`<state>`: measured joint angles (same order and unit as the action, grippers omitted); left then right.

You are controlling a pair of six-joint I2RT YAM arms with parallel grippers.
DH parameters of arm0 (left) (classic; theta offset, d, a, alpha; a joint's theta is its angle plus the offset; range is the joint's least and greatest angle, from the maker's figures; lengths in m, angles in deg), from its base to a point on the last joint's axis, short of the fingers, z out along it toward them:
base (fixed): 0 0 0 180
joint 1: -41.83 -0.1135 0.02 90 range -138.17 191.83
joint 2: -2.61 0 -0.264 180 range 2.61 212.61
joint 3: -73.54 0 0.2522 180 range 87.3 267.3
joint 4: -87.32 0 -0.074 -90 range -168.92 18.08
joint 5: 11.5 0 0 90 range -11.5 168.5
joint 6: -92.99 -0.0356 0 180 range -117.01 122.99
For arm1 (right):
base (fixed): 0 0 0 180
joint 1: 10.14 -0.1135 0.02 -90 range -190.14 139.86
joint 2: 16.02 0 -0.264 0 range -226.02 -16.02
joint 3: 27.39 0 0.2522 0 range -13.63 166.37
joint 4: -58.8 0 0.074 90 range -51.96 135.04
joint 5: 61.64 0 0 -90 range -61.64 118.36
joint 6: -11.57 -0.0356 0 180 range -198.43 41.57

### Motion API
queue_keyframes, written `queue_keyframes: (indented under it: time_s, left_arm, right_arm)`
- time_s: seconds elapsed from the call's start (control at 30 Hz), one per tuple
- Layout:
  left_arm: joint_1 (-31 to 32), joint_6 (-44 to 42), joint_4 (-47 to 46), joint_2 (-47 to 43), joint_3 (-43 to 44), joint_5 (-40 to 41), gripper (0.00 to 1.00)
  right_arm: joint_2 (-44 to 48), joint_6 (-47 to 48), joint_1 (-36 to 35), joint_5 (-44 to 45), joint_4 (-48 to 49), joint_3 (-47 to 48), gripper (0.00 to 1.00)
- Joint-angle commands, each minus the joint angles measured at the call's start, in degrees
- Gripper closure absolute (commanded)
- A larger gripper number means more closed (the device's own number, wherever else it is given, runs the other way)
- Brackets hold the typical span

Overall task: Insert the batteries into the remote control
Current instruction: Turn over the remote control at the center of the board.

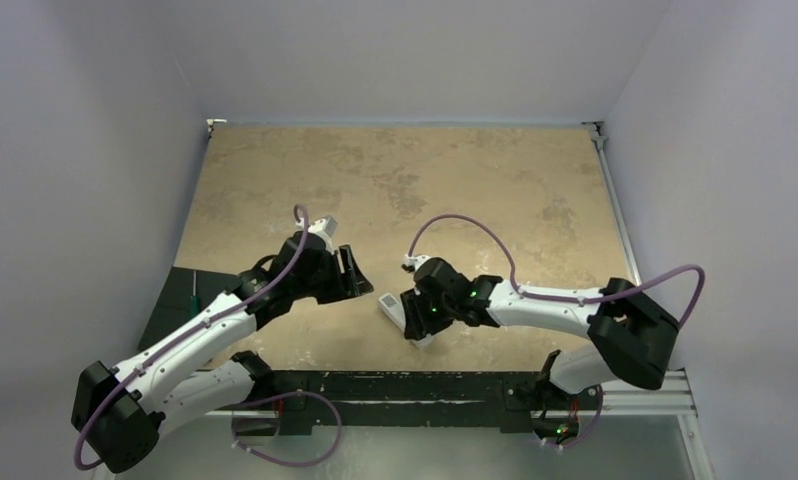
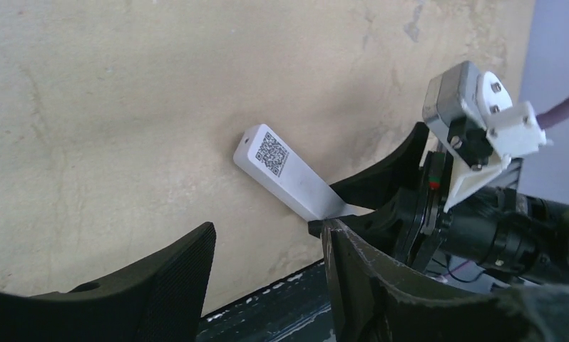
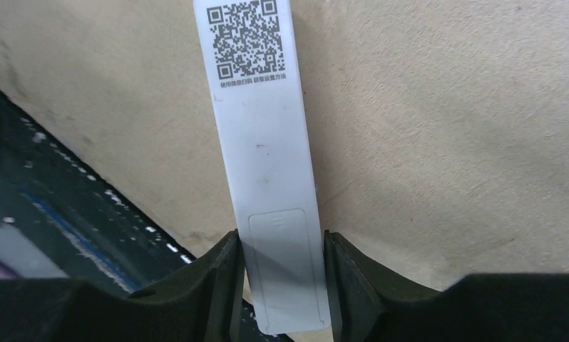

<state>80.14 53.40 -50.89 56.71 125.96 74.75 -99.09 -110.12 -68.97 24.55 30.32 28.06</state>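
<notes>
The remote control [image 3: 264, 142] lies back-up near the table's front edge, a slim white bar with a square code label at its far end and its battery cover [image 3: 285, 271] closed. My right gripper [image 3: 282, 249] is shut on its near end, one finger against each long side. In the top view the remote control [image 1: 388, 303] pokes out to the left of the right gripper [image 1: 415, 318]. My left gripper [image 1: 353, 275] hangs just left of it. In the left wrist view, the left gripper [image 2: 267, 235] is open and holds nothing, with the remote control [image 2: 285, 171] beyond it. The batteries are out of view.
A dark strip [image 1: 395, 385] runs along the table's near edge, just below the remote. A thin green-tipped tool [image 1: 192, 290] lies on the dark patch at the left edge. Pale walls close in the tan table [image 1: 425, 180] on three sides.
</notes>
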Motion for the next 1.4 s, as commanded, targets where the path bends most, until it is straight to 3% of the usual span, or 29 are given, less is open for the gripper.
queue_keyframes:
  time_s: [0.0, 0.27, 0.63, 0.87, 1.0, 1.37]
  left_arm:
    - [-1.4, 0.5, -8.8, -1.3, -1.3, -6.8, 0.43]
    - [-4.2, 2.9, -16.9, -1.6, -4.9, -14.7, 0.31]
    - [-8.3, 7.9, -28.0, -2.1, -9.9, -23.7, 0.28]
    - [-8.9, 11.7, -34.5, -2.2, -12.1, -26.4, 0.28]
    - [-8.9, 13.7, -37.5, -2.5, -13.2, -27.4, 0.28]
    - [-8.9, 20.1, -47.3, -2.9, -17.5, -29.6, 0.29]
  right_arm:
    - [6.1, -5.5, 3.8, -9.7, 7.8, -2.6, 1.0]
    - [11.5, -10.2, 8.8, -17.1, 13.4, -6.3, 1.0]
    - [15.9, -21.5, 16.1, -29.2, 29.2, -14.3, 1.0]
    - [16.3, -32.6, 18.2, -36.9, 48.6, -20.5, 1.0]
    - [14.1, -42.0, 18.1, -39.0, 65.3, -24.9, 1.0]
    - [-5.8, -67.8, 18.1, -39.1, 114.7, -30.4, 1.0]
